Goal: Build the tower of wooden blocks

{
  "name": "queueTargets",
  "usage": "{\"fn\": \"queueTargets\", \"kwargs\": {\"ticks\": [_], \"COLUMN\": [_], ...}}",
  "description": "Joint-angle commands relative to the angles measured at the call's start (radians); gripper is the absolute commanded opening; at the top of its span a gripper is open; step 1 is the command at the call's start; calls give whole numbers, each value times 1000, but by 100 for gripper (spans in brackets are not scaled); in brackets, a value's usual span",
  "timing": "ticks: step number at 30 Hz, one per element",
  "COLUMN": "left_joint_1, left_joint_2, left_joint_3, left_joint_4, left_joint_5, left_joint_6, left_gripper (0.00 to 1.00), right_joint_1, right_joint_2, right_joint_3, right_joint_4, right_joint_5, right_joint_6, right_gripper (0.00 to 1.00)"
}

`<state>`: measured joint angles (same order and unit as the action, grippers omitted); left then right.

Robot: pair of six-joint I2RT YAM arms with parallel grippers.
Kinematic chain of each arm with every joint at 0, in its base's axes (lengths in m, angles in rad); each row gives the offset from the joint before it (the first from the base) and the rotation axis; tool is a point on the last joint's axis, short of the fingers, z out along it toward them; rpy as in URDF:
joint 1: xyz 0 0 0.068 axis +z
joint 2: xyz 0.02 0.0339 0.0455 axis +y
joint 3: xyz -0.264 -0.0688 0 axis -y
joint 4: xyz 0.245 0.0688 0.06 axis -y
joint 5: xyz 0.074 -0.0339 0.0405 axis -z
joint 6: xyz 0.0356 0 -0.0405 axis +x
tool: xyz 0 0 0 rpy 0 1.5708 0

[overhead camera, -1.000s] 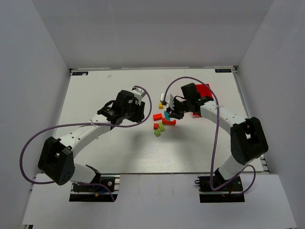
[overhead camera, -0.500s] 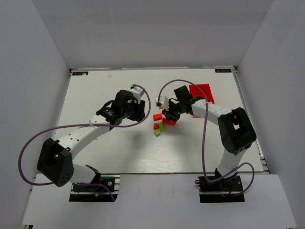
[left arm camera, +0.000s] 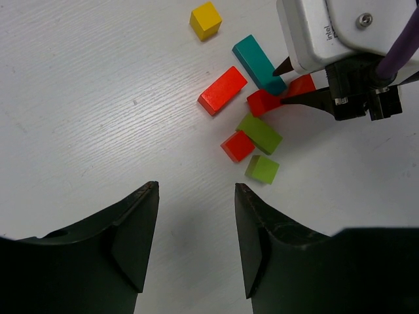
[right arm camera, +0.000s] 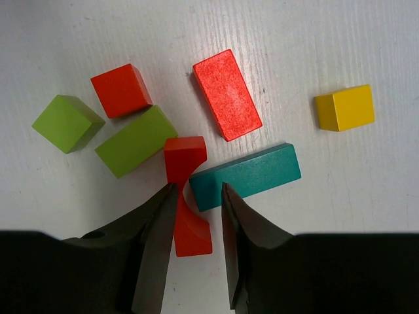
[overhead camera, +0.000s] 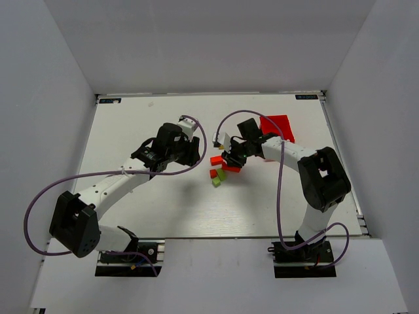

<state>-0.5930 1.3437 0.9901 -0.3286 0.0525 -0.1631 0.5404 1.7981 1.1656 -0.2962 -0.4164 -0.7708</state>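
Note:
The tower's wood blocks lie loose and flat on the white table (overhead camera: pixel 144 124), none on top of another. In the right wrist view I see a lime cube (right arm camera: pixel 65 122), red cube (right arm camera: pixel 122 89), lime bar (right arm camera: pixel 136 140), red-orange bar (right arm camera: pixel 226 94), yellow cube (right arm camera: pixel 344 108), teal bar (right arm camera: pixel 247 175) and red arch block (right arm camera: pixel 190 232). My right gripper (right arm camera: pixel 196 193) is open, its jaws on either side of the arch's narrow waist. The left gripper (left arm camera: pixel 196 190) is open and holds nothing, a short way left of the cluster (overhead camera: pixel 221 168).
A red plastic bin (overhead camera: pixel 278 124) sits at the back right, just behind the right arm. The left wrist view shows the right gripper (left arm camera: pixel 286 83) low over the teal bar (left arm camera: pixel 256 62) and arch (left arm camera: pixel 262 101). White walls enclose the table.
The right arm swung in and its gripper came down over the blocks, its jaws widening slightly around the arch. The left gripper's jaws opened a little; its arm barely moved.

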Motion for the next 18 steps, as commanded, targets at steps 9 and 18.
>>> {"fn": "queueTargets", "kwargs": {"ticks": [9, 18], "left_joint_1": [-5, -5], "left_joint_2": [-52, -61], "left_joint_3": [-5, -5], "left_joint_4": [13, 13], "left_joint_5": [30, 30], "left_joint_6": [-7, -7], "left_gripper": [60, 60], "right_joint_1": [4, 9], "right_joint_2": [-19, 7], "right_joint_3": [45, 34], "right_joint_4": [-67, -77], "right_joint_5": [-48, -36], "right_joint_6": [-32, -39], "right_gripper": [40, 41]}}
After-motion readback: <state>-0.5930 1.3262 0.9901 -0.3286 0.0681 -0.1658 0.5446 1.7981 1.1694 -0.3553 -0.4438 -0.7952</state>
